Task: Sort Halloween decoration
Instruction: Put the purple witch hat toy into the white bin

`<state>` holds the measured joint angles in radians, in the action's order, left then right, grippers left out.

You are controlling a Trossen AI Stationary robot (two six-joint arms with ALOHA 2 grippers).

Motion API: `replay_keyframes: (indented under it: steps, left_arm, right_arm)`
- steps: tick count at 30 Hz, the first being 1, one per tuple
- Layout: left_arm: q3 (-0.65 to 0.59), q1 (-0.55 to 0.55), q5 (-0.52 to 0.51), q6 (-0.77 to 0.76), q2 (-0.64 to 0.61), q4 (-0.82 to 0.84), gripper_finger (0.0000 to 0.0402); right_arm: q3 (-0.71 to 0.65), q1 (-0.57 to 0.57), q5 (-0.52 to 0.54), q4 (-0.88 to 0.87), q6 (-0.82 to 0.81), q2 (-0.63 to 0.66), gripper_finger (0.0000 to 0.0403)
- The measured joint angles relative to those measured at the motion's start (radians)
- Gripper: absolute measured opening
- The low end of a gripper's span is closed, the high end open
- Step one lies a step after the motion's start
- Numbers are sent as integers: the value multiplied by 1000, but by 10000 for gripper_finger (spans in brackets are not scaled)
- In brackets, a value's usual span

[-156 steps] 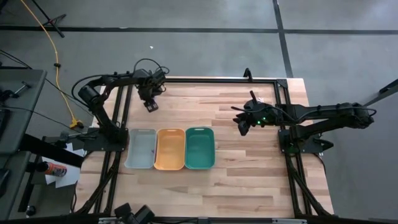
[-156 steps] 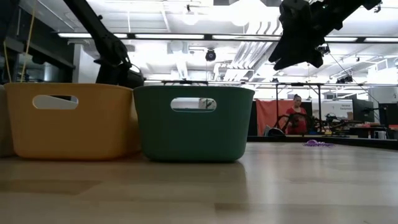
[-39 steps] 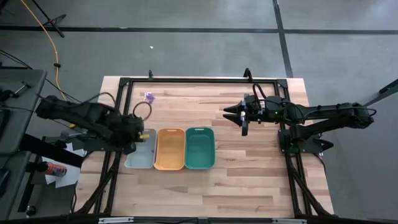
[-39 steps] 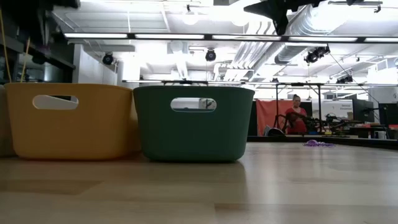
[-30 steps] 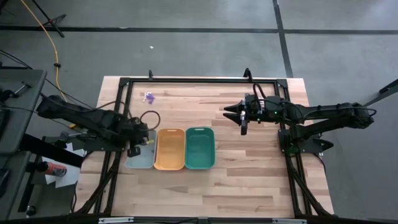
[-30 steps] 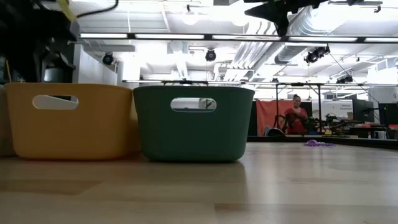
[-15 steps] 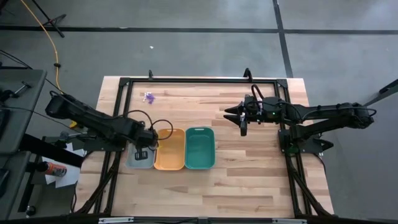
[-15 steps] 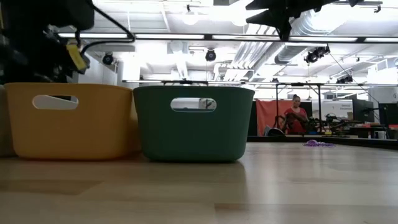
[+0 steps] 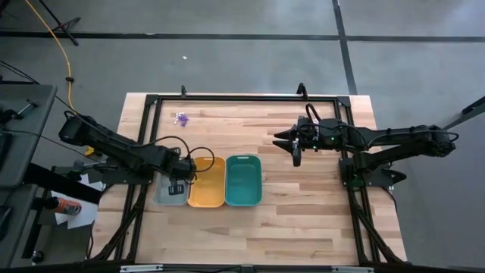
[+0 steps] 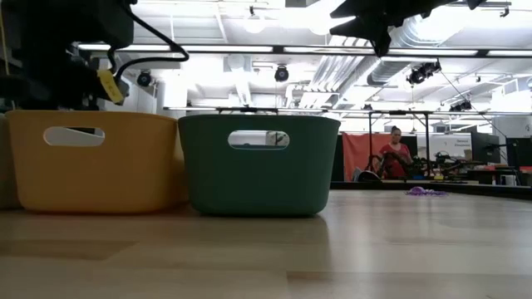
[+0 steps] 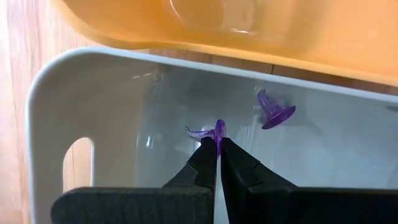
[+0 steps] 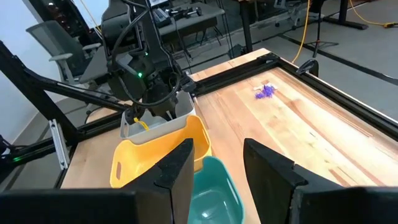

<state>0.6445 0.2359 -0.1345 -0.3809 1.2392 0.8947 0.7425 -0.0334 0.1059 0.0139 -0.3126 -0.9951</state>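
Past the right gripper (image 12: 216, 163), spread apart, sit orange tray (image 12: 152, 157), teal tray (image 12: 214, 193) and purple pieces (image 12: 265, 91)

No text, label, brand, number or sign could be read in any view. A small yellow tag (image 10: 108, 85) hung on the left arm's cabling in the low view, but nothing on it was legible.
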Motion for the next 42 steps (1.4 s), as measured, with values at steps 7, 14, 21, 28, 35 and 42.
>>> replay_keyframes:
  steps: [7, 14, 21, 28, 35, 42]
  left_arm:
    - [0, 0, 41, -1, 0, 1, 27]
    - [6, 0, 85, -32, -3, 23, 98]
    - [199, -33, 50, 20, -55, 196, 152]
    - [434, -124, -256, 91, -168, 57, 160]
    - [364, -323, -208, 264, -262, -440, 159]
    - [128, -469, -87, 262, -268, -861, 159]
  right_arm:
    - [0, 0, 0, -6, 0, 0, 133]
    - [0, 0, 0, -4, 7, 0, 133]
    - [10, 0, 0, -1, 18, 0, 133]
    - [33, 0, 8, -4, 34, 0, 133]
    - [116, -47, 127, -113, 16, 0, 133]
    - [210, -254, 225, -568, -355, 0, 133]
